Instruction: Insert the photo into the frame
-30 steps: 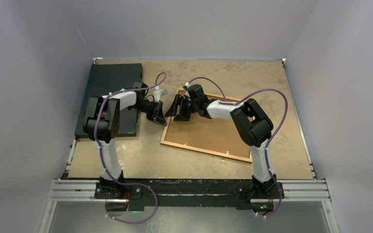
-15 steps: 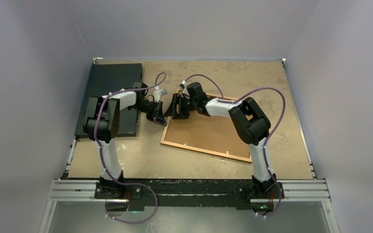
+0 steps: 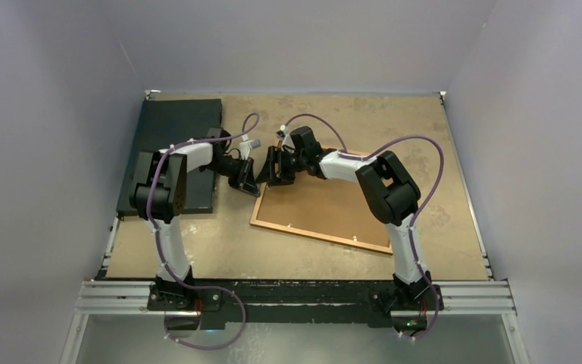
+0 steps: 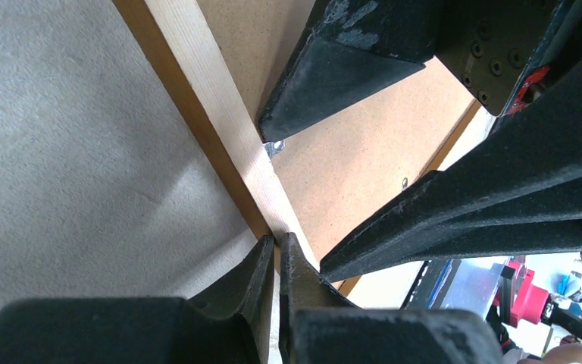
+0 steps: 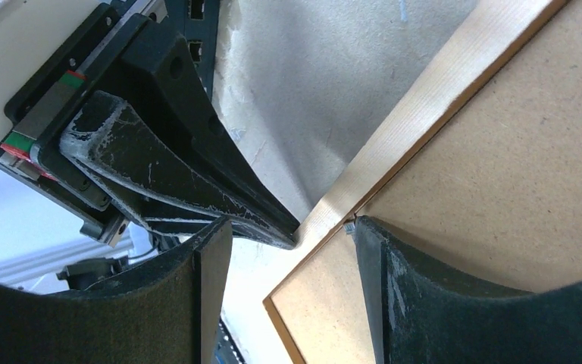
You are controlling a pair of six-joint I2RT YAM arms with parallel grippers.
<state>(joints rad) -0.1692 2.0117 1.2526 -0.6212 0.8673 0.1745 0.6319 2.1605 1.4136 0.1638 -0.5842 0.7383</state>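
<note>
The frame (image 3: 318,233) lies back side up on the table, a plain brown backing board (image 3: 326,201) filling it. The photo is out of view. My left gripper (image 3: 251,183) is shut, its tips (image 4: 276,244) resting on the frame's pale wooden border (image 4: 212,114) at the left side. My right gripper (image 3: 276,167) stands open over the same border (image 5: 439,98), one finger (image 5: 367,243) touching the backing board (image 5: 515,174) beside a small metal tab (image 5: 346,225), the other (image 5: 212,250) off the frame. Between them (image 5: 288,243) sits the left gripper's tip.
A dark grey-black mat (image 3: 170,125) lies at the far left, partly under the left arm. The two grippers are almost touching at the frame's left edge. Grey walls close in the table on three sides.
The right gripper has turned a little in place. The left arm and the frame have stayed where they were.
</note>
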